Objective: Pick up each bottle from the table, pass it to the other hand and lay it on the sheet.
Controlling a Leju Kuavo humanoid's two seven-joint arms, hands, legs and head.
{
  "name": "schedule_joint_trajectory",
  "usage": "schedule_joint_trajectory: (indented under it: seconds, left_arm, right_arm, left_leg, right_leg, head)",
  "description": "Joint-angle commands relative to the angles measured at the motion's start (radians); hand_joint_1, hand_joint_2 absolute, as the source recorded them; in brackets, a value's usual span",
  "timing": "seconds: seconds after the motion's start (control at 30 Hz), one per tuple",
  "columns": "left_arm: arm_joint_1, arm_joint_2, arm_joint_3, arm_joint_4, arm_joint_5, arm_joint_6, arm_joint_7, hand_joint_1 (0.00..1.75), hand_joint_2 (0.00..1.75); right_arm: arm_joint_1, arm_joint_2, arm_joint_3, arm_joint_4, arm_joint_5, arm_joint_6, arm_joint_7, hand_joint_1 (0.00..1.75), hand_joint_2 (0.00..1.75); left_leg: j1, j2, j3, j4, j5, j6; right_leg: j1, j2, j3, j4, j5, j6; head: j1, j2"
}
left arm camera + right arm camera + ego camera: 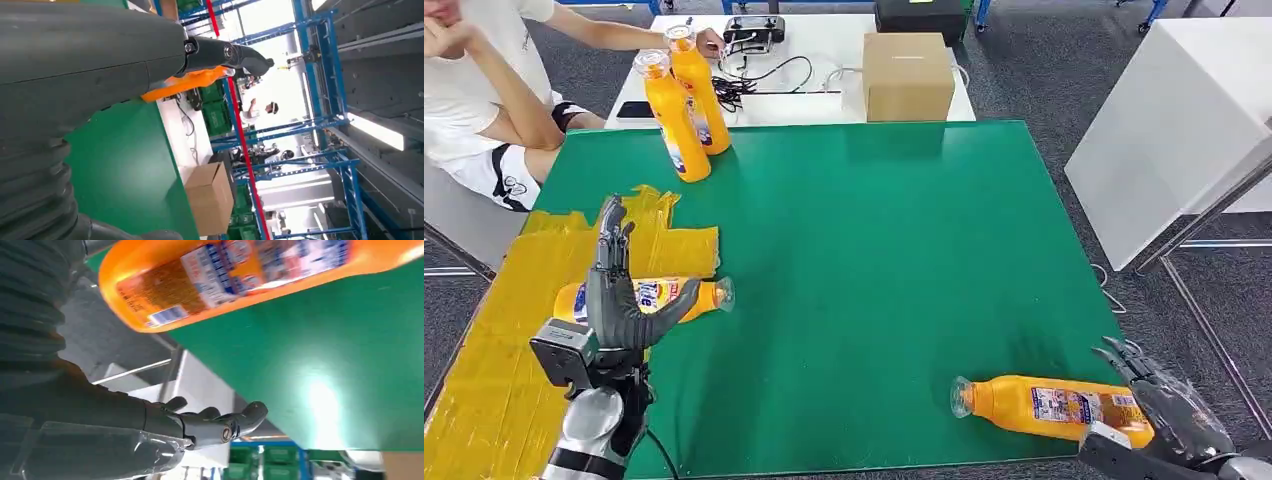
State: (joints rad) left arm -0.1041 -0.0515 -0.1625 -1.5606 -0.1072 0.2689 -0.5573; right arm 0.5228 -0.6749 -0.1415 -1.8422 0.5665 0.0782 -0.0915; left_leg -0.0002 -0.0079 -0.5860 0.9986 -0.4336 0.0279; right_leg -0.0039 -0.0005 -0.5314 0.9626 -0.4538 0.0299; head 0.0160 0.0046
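A robot-testing lab or workshop hall: tall blue steel racking (320, 125) with green plastic crates (216, 116) at 12 o'clock, grey carpet floor (1044, 90), white cable-strewn table (824, 95), green-matted worktop (874, 260).

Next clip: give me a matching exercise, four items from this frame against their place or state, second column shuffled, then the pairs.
Column one:
1. Brown cardboard box
2. Orange plastic bottle with a printed label near the right hand
3. Two upright orange plastic bottles
4. Left hand

Column two:
A. Standing at the far left corner of the green mat
B. Lying on its side at the mat's near right edge
C. Raised, fingers spread, in front of a lying orange bottle
D. On the white table beyond the mat

Pairs: 1-D, 2-B, 3-A, 4-C
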Motion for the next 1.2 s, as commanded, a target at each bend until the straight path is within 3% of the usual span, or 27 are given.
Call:
schedule_joint_trajectory:
  seconds: [0.03,0.23,0.47,0.73,0.77,0.8,0.97,1.0,1.2]
  left_arm:
    - [-0.01,-0.007,-0.02,0.012,0.006,-0.012,0.004,0.0,1.75]
    - [-0.035,-0.013,-0.039,0.03,0.013,-0.02,0.009,0.0,1.75]
    - [-0.039,-0.016,-0.046,0.037,0.019,-0.025,0.016,0.0,1.75]
    - [-0.045,-0.018,-0.054,0.049,0.022,-0.029,0.021,0.0,1.75]
    - [-0.045,-0.019,-0.055,0.054,0.022,-0.029,0.022,0.0,1.75]
    - [-0.047,-0.019,-0.055,0.061,0.023,-0.03,0.022,0.0,1.75]
    - [-0.047,-0.019,-0.054,0.064,0.023,-0.029,0.022,0.0,1.75]
    - [-0.048,-0.019,-0.054,0.063,0.024,-0.03,0.023,0.0,1.75]
    - [-0.053,-0.022,-0.053,0.072,0.026,-0.026,0.024,0.0,1.75]
  right_arm:
    - [-0.055,0.09,0.011,0.115,0.047,0.014,0.017,0.0,1.75]
    - [-0.084,0.035,0.109,0.195,0.083,0.021,0.062,0.0,1.75]
    - [-0.211,0.109,0.225,0.354,0.161,-0.023,0.089,0.0,1.75]
    - [-0.259,0.121,0.276,0.416,0.172,-0.027,0.083,0.0,1.75]
    - [-0.266,0.125,0.282,0.423,0.172,-0.026,0.081,0.58,1.75]
    - [-0.278,0.13,0.295,0.44,0.173,-0.029,0.074,1.5,1.75]
    - [-0.286,0.135,0.302,0.447,0.173,-0.03,0.072,1.5,1.75]
    - [-0.288,0.134,0.305,0.451,0.174,-0.032,0.07,1.75,1.75]
    - [-0.331,0.159,0.323,0.484,0.168,-0.056,0.057,1.75,1.75]
  left_leg:
    - [0.001,0.0,0.003,-0.002,0.0,-0.001]
    - [0.002,0.0,0.004,-0.002,-0.001,-0.001]
    - [0.002,0.001,0.005,-0.003,0.0,-0.001]
    - [0.003,0.001,0.005,-0.002,-0.001,-0.002]
    - [0.003,0.002,0.004,-0.002,0.0,-0.001]
    - [0.003,0.002,0.005,-0.002,0.0,-0.001]
    - [0.003,0.002,0.005,-0.002,0.0,-0.001]
    - [0.003,0.002,0.006,-0.002,0.0,-0.001]
    - [0.003,0.003,0.007,-0.002,0.0,-0.001]
  right_leg:
    - [0.001,-0.001,0.003,-0.003,0.0,0.0]
    - [0.002,-0.001,0.006,-0.004,0.0,0.0]
    - [0.002,0.0,0.006,-0.005,0.001,0.0]
    - [0.003,0.0,0.006,-0.004,0.0,-0.001]
    - [0.003,0.001,0.005,-0.004,0.001,0.0]
    - [0.003,0.001,0.006,-0.004,0.0,0.0]
    - [0.003,0.0,0.005,-0.003,0.001,0.0]
    - [0.004,-0.001,0.007,-0.004,0.001,0.0]
    - [0.003,0.0,0.007,-0.003,0.001,-0.001]
  head:
    - [0.0,0.0]
    - [0.0,0.0]
    - [0.0,0.0]
    - [0.0,0.0]
    - [0.0,0.0]
    - [0.0,0.0]
    - [0.0,0.0]
    - [0.0,0.0]
    - [0.0,0.0]
